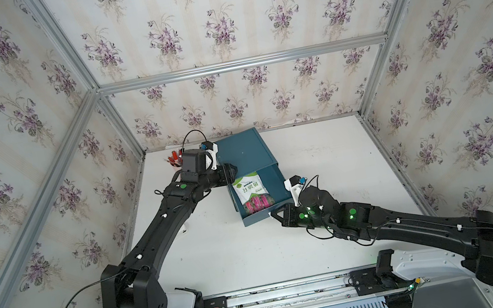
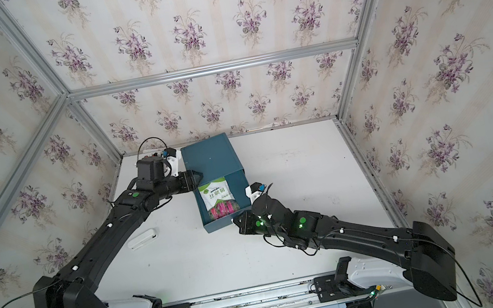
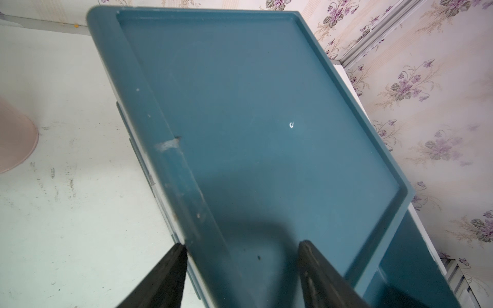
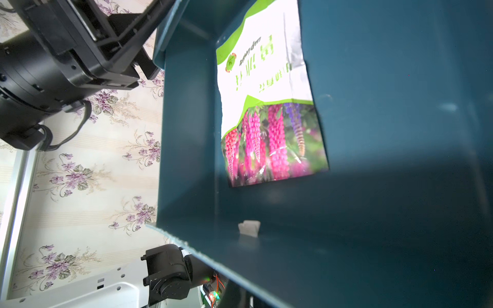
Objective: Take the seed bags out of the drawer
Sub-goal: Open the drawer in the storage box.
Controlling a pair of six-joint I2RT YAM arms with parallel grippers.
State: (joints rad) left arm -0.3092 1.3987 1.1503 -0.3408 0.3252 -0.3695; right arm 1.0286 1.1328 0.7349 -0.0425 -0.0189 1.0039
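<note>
Noting positions: the drawer (image 1: 272, 184) stands pulled out of the blue cabinet (image 1: 243, 152) at frame centre in both top views. One seed bag (image 1: 251, 191) lies flat on its floor, its top end near the cabinet mouth. No other bags are seen; I cannot tell if any lie beneath it or further in. The left gripper (image 1: 234, 171) sits at the cabinet's upper left edge, jaws part open astride the rim, holding nothing. The right gripper (image 1: 274, 215) is at the drawer's front right corner, jaws closed; whether they pinch anything I cannot tell. Risks, as judged: the glossy bag lying flat offers no edge, so a pinch may skid. A push on the drawer front could slide it shut, or shift the cabinet if the left brace slips. The right wrist view shows the bag's pink flower spikes and a pale tab (image 4: 249, 228) inside the front wall. The left wrist view shows the cabinet top and no bag. A white object (image 2: 142, 240) on the tabletop (image 2: 292, 170) shows clearly in a top view.
</note>
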